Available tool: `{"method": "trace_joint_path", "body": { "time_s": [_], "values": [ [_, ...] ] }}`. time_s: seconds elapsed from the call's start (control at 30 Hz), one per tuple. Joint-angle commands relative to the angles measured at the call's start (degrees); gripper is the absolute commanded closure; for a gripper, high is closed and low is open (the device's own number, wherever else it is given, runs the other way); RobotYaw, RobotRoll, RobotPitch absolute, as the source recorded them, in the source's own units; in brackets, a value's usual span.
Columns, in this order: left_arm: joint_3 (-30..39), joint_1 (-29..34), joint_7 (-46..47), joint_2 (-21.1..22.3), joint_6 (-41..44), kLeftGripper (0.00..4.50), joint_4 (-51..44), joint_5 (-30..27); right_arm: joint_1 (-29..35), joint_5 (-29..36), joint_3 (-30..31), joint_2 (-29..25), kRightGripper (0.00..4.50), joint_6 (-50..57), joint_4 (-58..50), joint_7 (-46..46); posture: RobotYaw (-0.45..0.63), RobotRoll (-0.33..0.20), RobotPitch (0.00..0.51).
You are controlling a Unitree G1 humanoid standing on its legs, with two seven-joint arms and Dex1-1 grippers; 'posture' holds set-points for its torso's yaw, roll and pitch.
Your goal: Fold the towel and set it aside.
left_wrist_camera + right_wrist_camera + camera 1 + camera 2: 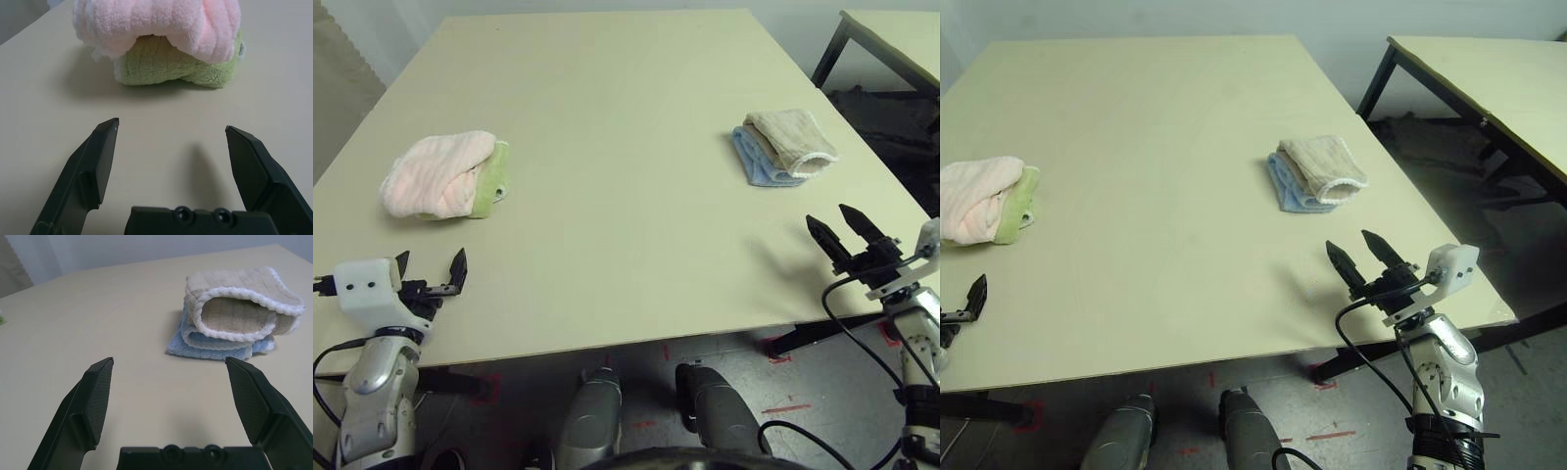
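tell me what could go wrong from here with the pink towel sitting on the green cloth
1. The towel lies bunched on top of the green cloth, so a grab by the open left tool could take both.
2. It is rumpled rather than flat, so the fold may come out uneven unless it is spread first.
3. The beige cloth and blue cloth sit ahead of the open right tool and could get nudged.

arms: silver metallic forearms, ribbed black wrist collars | left gripper [433, 269]: two black pointed fingers on a white boxy housing with two small dark holes | right gripper [1364, 260]: two black tapered fingers, textured inner pads, white block behind | cables: black, looping along both forearms | finger base: black bar, two screws
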Motion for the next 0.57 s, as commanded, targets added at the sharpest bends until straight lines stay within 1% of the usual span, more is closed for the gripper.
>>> {"method": "trace_joint_path", "body": {
  "time_s": [0.03,0.57],
  "values": [
    [-0.75,0.5,-0.09,-0.51,-0.19,0.05,-0.15,0.62,-0.3,0.18,-0.08,-0.01,0.0,-0.53,1.24,0.16,0.11,0.0,0.129],
    [-0.76,0.67,0.46,-0.72,2.05,0.05,-3.33,0.42,-0.59,0.02,-0.08,-0.2,0.0,-0.98,2.08,0.85,0.11,0.0,0.131]
  ]
}}
